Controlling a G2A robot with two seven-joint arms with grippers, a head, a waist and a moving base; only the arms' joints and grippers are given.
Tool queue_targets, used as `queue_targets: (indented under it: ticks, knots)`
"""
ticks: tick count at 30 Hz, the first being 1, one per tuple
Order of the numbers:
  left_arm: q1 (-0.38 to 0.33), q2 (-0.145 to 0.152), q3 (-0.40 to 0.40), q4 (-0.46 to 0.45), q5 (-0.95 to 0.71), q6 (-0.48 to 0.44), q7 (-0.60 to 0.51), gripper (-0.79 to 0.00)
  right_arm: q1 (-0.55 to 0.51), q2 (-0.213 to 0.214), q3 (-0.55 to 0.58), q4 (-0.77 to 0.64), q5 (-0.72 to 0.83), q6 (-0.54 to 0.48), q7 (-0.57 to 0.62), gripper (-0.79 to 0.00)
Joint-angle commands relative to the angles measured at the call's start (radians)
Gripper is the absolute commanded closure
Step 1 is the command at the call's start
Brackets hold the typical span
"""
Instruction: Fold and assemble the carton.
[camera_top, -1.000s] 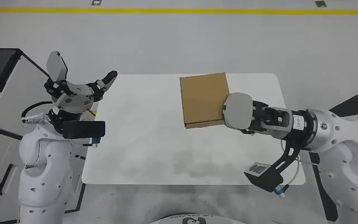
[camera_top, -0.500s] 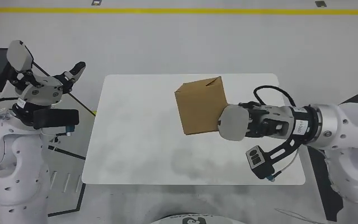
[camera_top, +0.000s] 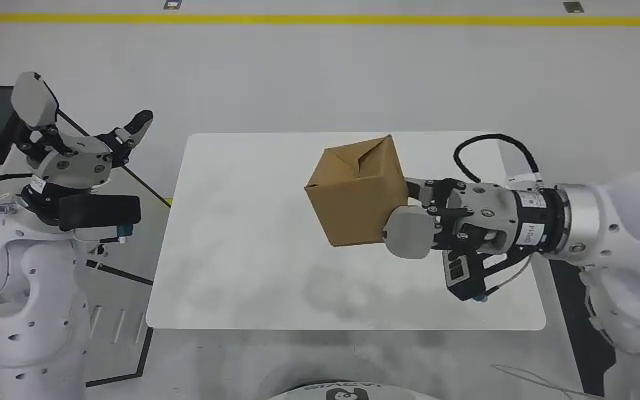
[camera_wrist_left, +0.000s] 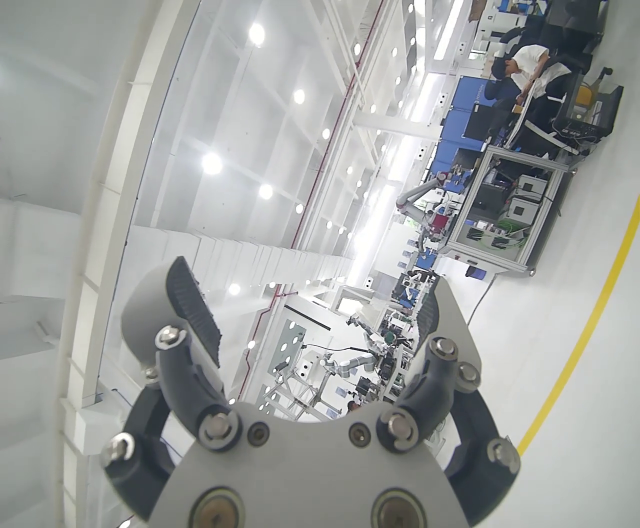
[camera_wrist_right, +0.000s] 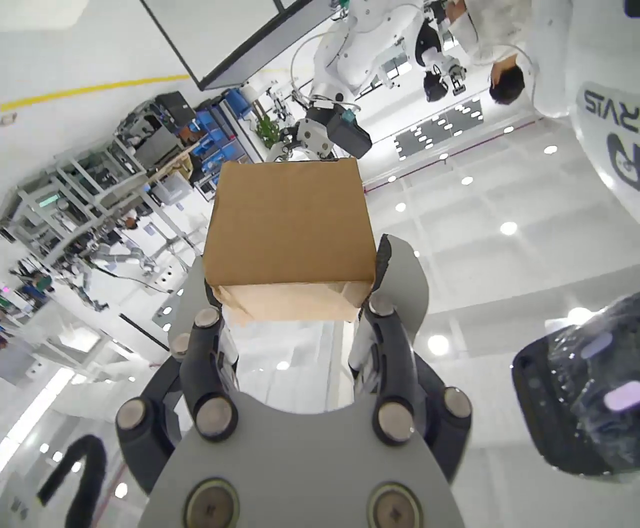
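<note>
A brown cardboard carton (camera_top: 356, 195) is held tilted above the right half of the white table (camera_top: 240, 260), its folded flaps facing up and away. My right gripper (camera_top: 405, 215) is shut on the carton's near right side. In the right wrist view the carton (camera_wrist_right: 290, 240) sits clamped between the two fingers (camera_wrist_right: 400, 280), with a lighter inner flap showing at its lower edge. My left gripper (camera_top: 85, 125) is raised off the table's left edge, open and pointing away. The left wrist view shows its fingers (camera_wrist_left: 192, 310) spread wide with nothing between them.
The table's left and front parts are bare. A yellow line (camera_top: 320, 18) runs across the floor beyond the table. A dark panel (camera_top: 15, 115) stands at the far left, behind the left arm.
The right gripper has rolled the carton from held flat to tilted with its flap side up. The left arm swung away to the left a second ago and has since kept still.
</note>
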Motion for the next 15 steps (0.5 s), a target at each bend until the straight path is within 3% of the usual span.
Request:
queue_targets:
  ticks: [1,9,15]
  knots:
    - [0.000,0.000,0.000,0.000,0.000,0.000,0.000,-0.785,0.005,0.001,-0.004,0.000,-0.046,0.064,0.010,0.000]
    - [0.000,0.000,0.000,0.000,0.000,0.000,0.000,-0.785,0.045,0.004,-0.033,0.000,-0.143,0.262,0.052,0.000]
    - [0.000,0.000,0.000,0.000,0.000,0.000,0.000,-0.785,0.070,0.007,-0.039,0.000,-0.143,0.298,0.046,0.000]
